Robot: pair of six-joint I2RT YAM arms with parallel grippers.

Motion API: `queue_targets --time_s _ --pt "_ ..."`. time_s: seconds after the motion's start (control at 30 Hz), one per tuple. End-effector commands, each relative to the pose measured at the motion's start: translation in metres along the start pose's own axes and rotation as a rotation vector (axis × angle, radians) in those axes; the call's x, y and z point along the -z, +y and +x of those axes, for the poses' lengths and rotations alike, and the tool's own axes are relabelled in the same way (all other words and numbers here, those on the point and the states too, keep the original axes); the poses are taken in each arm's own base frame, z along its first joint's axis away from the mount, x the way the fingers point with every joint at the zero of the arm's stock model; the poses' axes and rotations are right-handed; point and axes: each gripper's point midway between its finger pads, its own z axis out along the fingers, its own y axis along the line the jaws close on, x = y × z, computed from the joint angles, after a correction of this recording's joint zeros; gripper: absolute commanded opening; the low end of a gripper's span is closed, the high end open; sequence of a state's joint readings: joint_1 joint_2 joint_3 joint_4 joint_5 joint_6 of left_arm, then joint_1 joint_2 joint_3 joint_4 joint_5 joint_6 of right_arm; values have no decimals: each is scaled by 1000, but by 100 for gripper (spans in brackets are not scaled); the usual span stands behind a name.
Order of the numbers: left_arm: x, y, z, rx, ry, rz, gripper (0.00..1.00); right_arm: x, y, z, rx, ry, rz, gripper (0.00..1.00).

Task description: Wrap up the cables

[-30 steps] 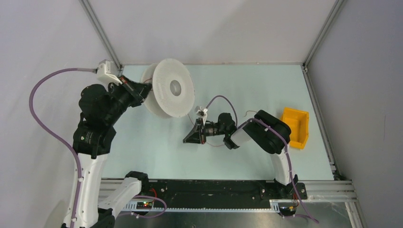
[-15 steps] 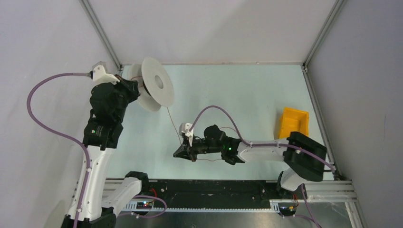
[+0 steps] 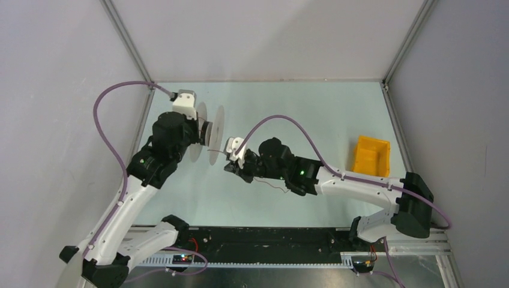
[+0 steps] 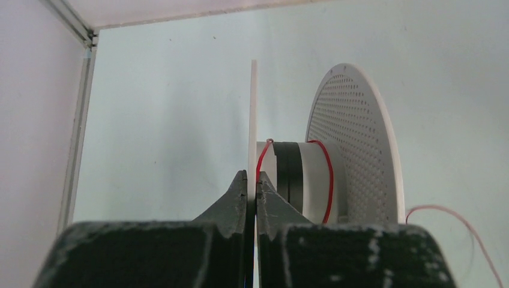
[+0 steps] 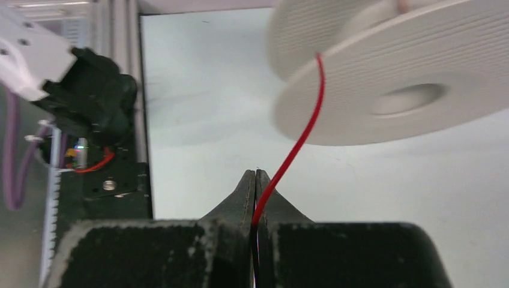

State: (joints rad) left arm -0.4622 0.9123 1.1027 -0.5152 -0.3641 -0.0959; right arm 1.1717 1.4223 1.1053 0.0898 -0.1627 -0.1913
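Left hand [image 3: 203, 129] grips spool [image 3: 219, 125]; right hand [image 3: 229, 169] beside, wire [image 3: 277, 186] trailing.

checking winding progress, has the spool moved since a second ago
Yes. In the top view the spool has come nearer, away from the table's back edge, and turned edge-on.

I'm running this from afar, and it is plainly a robotics lab test cell. A left arm [image 3: 123, 207] and a right arm [image 3: 354, 186] are bolted to a black plate [image 3: 270, 240] on slotted aluminium rail [image 3: 270, 263] at the near edge of a pale green table [image 3: 336, 114]. Plain grey panels [image 3: 270, 36] close in 3 sides, framed by aluminium corner posts [image 3: 131, 45]. A yellow parts bin [image 3: 371, 157] sits at the right. A bare circuit board [image 3: 180, 258] with lit LEDs shows by the left base.
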Motion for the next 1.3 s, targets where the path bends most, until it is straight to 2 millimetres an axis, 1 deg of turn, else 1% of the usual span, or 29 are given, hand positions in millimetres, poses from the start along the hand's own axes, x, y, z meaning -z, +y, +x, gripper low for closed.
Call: queue_targets --time_s 0.0,0.07,0.1,0.13,0.17,0.2,0.23,0.27,0.3,0.33,0.4,0.43,0.53,0.57,0.6,0.63,0.67,0.7,0.77,0.8,0.83,0.9,1.0,1.1,1.13,1.17,1.2,1.23,1.27 --pt "15 -9 -5 -106 -16 54 0 22 -46 -13 74 41 142 0" --pt "20 -13 12 -169 48 90 0 28 -63 -12 87 49 193 0" --pt "23 -18 15 -181 59 124 0 33 -74 -14 95 49 223 0" --pt "27 -19 22 -198 87 142 0 35 -80 -15 105 47 238 0" --pt "30 -27 24 -200 98 194 0 38 -90 -14 107 52 266 0" --pt "35 -30 29 -203 119 221 0 39 -96 -15 116 48 283 0" --pt "39 -38 29 -196 122 275 0 43 -106 -14 118 52 315 0" --pt "43 -40 31 -189 135 293 0 44 -111 -15 126 50 327 0" --pt "47 -45 30 -182 136 327 0 48 -123 -14 126 56 369 0" --pt "51 -46 34 -186 155 339 0 50 -128 -13 127 60 381 0" --pt "57 -49 34 -196 169 370 0 55 -145 -15 116 40 408 0" --pt "59 -51 36 -202 179 391 0 55 -148 -16 111 29 407 0" --pt "65 -53 42 -221 219 421 0 55 -158 -11 87 32 385 0" --pt "67 -54 42 -207 229 427 0 54 -158 -6 75 38 375 0" --pt "69 -54 38 -194 220 427 0 53 -158 -5 64 36 352 0" --pt "73 -60 36 -163 226 456 0 52 -157 0 37 42 338 0" --pt "76 -62 31 -140 216 468 0 49 -157 5 20 45 309 0" --pt "79 -66 28 -103 219 487 0 48 -155 15 -12 68 287 0" --pt "83 -69 17 -29 210 505 0 44 -148 31 -70 82 188 1" --pt "85 -68 10 6 201 521 0 44 -144 35 -90 76 132 3" --pt "86 -68 5 45 200 525 0 42 -140 44 -108 86 99 4" --pt "89 -66 -8 108 180 535 0 41 -129 49 -135 59 16 7" --pt "95 -65 -26 158 141 552 0 42 -116 47 -172 -15 -90 10" --pt "98 -69 -34 200 136 576 0 46 -105 50 -198 -66 -172 13" --pt "99 -70 -35 211 134 586 0 47 -107 48 -193 -82 -175 13" --pt "100 -71 -39 231 125 592 0 47 -103 53 -211 -81 -196 13" --pt "101 -73 -40 241 122 602 0 46 -104 51 -202 -99 -199 13" --pt "102 -74 -44 257 112 607 0 45 -100 56 -226 -95 -211 13" --pt "102 -74 -45 275 112 609 0 43 -100 54 -224 -108 -216 12"
